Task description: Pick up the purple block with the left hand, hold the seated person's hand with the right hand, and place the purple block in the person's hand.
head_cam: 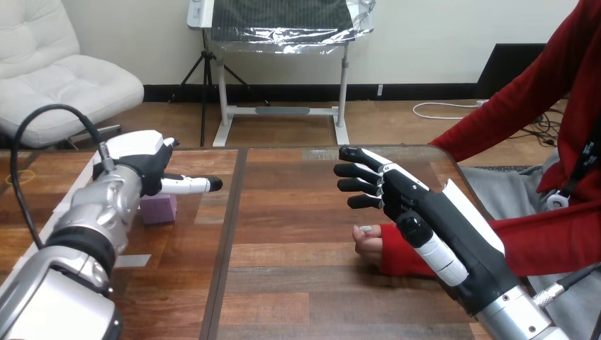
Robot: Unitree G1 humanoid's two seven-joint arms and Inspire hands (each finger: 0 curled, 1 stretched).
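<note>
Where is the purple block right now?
In the head view, the purple block sits on the left side of the table, close beneath the robot's left hand.

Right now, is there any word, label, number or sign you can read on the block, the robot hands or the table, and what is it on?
No readable text.
Purple block: plain faces, no print.
Left hand and right hand: no legible markings on their shells.
Table: bare wood, no label or sign.
</note>
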